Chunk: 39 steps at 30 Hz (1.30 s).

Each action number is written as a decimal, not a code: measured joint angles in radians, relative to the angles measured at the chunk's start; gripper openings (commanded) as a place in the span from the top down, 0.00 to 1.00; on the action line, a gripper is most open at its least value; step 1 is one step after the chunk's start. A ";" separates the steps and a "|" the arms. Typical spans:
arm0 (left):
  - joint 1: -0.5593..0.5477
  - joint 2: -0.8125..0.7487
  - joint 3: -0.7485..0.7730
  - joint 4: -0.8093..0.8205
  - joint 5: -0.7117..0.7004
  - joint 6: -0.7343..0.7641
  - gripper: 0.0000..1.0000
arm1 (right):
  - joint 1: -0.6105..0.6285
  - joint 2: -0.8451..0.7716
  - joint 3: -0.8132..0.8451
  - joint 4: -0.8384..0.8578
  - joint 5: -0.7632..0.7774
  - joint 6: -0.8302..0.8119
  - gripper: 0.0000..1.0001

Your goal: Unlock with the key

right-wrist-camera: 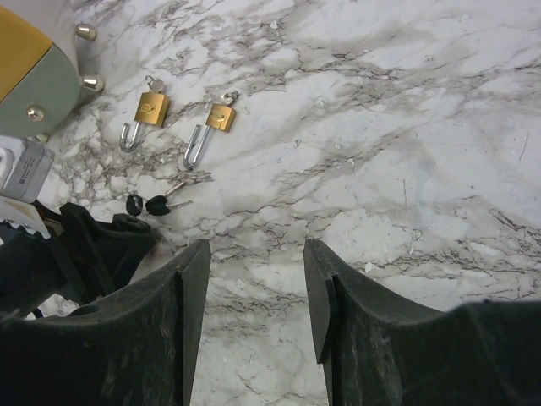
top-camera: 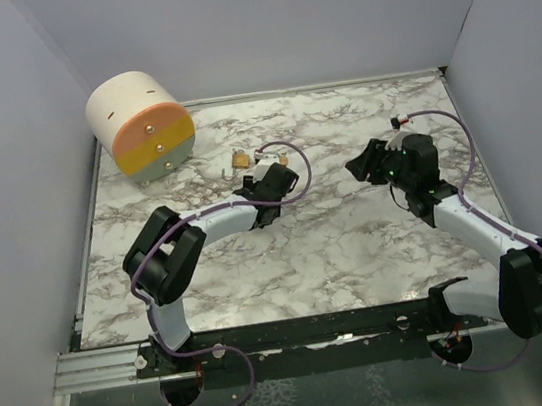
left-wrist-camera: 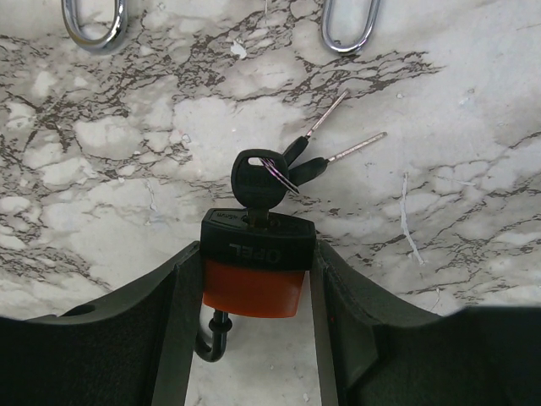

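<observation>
An orange padlock with a black top (left-wrist-camera: 254,286) sits between my left gripper's (left-wrist-camera: 255,254) fingers, which press on both its sides. Its dark shackle (left-wrist-camera: 215,338) hangs below. A black-headed key (left-wrist-camera: 256,179) is in its keyhole; two spare keys on the same ring (left-wrist-camera: 311,167) lie on the marble. In the top view the left gripper (top-camera: 273,178) is at mid-table. My right gripper (right-wrist-camera: 255,254) is open and empty above bare marble, to the right of the left one (top-camera: 361,163).
Two small brass padlocks (right-wrist-camera: 152,108) (right-wrist-camera: 221,117) lie just beyond the left gripper; their shackles show in the left wrist view (left-wrist-camera: 95,25). A cream, orange and green drum (top-camera: 139,126) stands at the back left. Grey walls enclose the table.
</observation>
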 measured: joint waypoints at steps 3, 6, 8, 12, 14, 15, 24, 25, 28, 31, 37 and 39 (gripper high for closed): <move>0.016 0.000 -0.022 0.023 0.037 -0.006 1.00 | 0.000 0.000 -0.002 0.000 0.000 0.000 0.51; 0.030 0.000 -0.038 0.042 0.071 -0.011 1.00 | 0.000 0.000 -0.002 0.000 0.000 -0.002 0.51; 0.038 0.000 -0.044 0.054 0.087 -0.014 1.00 | 0.000 0.000 -0.002 0.000 0.000 -0.004 0.51; 0.048 0.000 -0.047 0.071 0.110 -0.017 1.00 | 0.000 0.000 -0.002 0.000 -0.001 -0.006 0.51; 0.048 0.000 -0.047 0.074 0.117 -0.018 1.00 | 0.000 0.000 -0.002 0.000 -0.002 -0.006 0.51; 0.048 0.000 -0.047 0.074 0.119 -0.018 1.00 | 0.000 0.000 -0.002 0.000 -0.003 -0.006 0.51; 0.054 -0.002 -0.047 0.073 0.141 -0.020 0.74 | 0.000 0.000 -0.002 0.000 -0.006 -0.006 0.51; 0.055 -0.002 -0.047 0.073 0.142 -0.020 0.64 | 0.000 0.000 -0.002 0.000 -0.007 -0.006 0.51; 0.055 -0.005 -0.047 0.071 0.145 -0.023 0.29 | 0.000 0.000 -0.002 0.000 -0.010 -0.006 0.51; 0.055 -0.013 -0.047 0.064 0.147 -0.030 0.02 | 0.000 0.000 -0.002 0.000 -0.011 -0.006 0.51; 0.055 -0.086 -0.047 0.039 0.142 -0.035 0.01 | 0.000 0.000 -0.003 0.000 -0.012 -0.006 0.51; 0.055 -0.140 -0.051 0.039 0.139 -0.033 0.01 | 0.000 0.000 -0.006 0.001 -0.012 -0.006 0.51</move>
